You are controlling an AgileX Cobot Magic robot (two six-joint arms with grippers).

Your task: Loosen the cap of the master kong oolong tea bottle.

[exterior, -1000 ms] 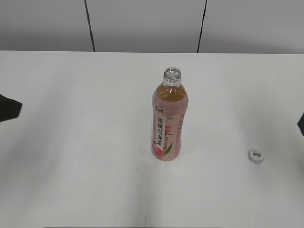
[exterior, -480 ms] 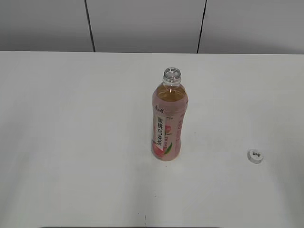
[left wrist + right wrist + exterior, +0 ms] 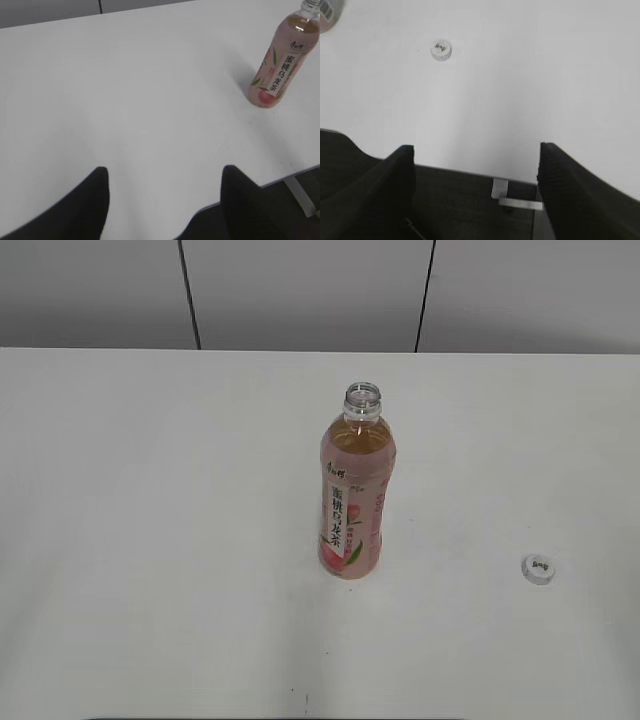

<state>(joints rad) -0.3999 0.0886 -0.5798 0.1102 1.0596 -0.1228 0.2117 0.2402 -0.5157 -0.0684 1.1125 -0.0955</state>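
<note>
Upright on the white table (image 3: 150, 540): master kong oolong tea bottle (image 3: 356, 490), mouth open and uncapped, amber tea inside, pink peach label with white character strip facing the exterior camera. Off the bottle, flat on the tabletop well to its right and nearer the front edge: white cap (image 3: 538, 569), dark mark on top. Between bottle and cap, only bare tabletop. Behind the bottle, grey wall panels (image 3: 300, 290) with dark seams. Left gripper (image 3: 165, 200) spread wide, holding nothing, over the table's front edge, well apart from the bottle. Right gripper (image 3: 475, 185) likewise spread wide and empty, well apart from the cap.
</note>
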